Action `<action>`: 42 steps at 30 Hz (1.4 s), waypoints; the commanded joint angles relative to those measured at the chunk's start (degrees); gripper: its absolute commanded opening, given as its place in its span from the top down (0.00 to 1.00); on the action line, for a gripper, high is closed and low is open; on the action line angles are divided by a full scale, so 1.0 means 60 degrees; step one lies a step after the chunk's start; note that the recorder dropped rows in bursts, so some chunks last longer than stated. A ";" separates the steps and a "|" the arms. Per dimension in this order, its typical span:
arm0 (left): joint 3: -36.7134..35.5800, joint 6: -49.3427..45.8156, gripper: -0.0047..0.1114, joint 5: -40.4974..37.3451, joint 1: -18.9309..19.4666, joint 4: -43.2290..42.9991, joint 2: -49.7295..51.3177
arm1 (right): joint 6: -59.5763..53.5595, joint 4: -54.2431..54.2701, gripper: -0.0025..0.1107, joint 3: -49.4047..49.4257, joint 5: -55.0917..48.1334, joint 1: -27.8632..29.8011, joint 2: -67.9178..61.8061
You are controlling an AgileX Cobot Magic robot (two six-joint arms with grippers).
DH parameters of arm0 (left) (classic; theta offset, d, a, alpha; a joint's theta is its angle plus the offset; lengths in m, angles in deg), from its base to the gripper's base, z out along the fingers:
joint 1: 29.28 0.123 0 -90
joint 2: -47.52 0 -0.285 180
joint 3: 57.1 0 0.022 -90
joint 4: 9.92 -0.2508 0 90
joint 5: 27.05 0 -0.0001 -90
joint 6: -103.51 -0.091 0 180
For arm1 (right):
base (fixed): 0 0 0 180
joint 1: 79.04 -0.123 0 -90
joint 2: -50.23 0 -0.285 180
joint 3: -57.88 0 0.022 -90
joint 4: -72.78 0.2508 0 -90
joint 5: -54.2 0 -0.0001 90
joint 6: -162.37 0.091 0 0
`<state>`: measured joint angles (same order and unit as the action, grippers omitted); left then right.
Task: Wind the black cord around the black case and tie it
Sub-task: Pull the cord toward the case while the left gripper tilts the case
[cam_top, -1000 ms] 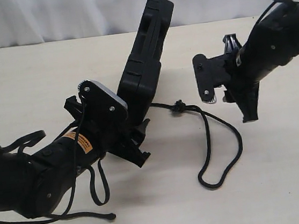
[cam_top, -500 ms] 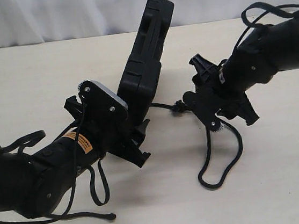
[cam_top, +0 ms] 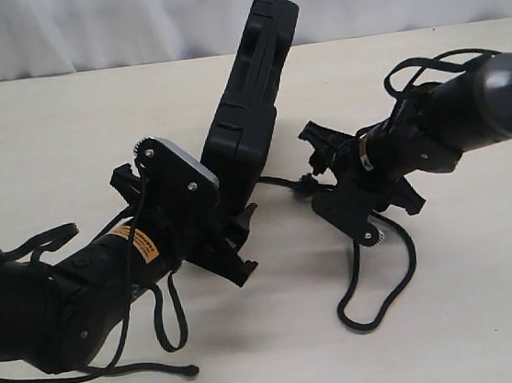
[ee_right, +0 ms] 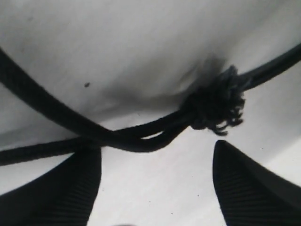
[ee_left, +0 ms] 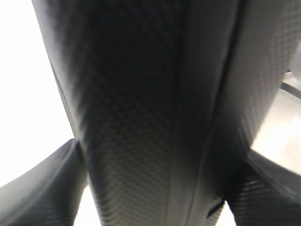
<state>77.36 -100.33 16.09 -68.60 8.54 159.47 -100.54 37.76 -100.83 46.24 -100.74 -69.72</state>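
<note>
Black cord (ee_right: 51,101) lies slack on the table (cam_top: 64,130) right under the right gripper (ee_right: 155,188). Its frayed knot (ee_right: 216,106) sits just ahead of the gap between the two fingers (ee_right: 254,188), nearer one finger than the other. That gripper is spread wide and has hold of nothing. Two strands cross in front of its tips and run crosswise to the gap, so a straight close would push along them. From the knot one strand leads off toward the black case (cam_top: 252,118), and the rest trails back past the gripper in a loose loop on the table. The case stands tilted on end, its long axis rising up and away from the left gripper (cam_top: 236,240), which is clamped on its lower end; in the left wrist view the case fills the space between the jaws. The right arm is much the nearer to the knot, and the left is busy as a holder. As I judge it, the next move belongs to the right gripper: settle onto the black cord at or beside the knot, close, then carry it around the case.
</note>
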 commanded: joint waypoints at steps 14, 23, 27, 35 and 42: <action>0.0010 -0.0154 0.96 -0.0354 0.0017 0.0074 0.0060 | 0.0970 -0.0029 0.72 0.0627 -0.1539 -0.2309 -0.0044; 0.0010 -0.1133 0.96 -0.0242 0.0017 0.1380 0.0000 | 0.3766 0.0341 0.94 0.0608 -0.1788 -0.2733 -0.0026; -0.0045 -0.2394 0.96 -0.1031 0.0017 0.2580 -0.1125 | 0.6549 0.0514 0.94 0.0610 -0.1632 -0.2710 -0.0007; -0.0045 -0.3732 0.96 -0.1200 0.0647 0.4618 -0.1263 | 0.6719 0.2825 0.94 0.1433 -0.2368 -0.1467 0.1469; -0.0045 -0.3732 0.96 -0.1378 0.0888 0.4521 -0.1263 | 0.6682 0.5675 0.94 0.1943 -0.1346 -0.0712 0.1784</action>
<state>77.14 -123.32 5.21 -63.95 33.92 152.36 -60.64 69.84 -89.51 37.10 -105.36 -59.61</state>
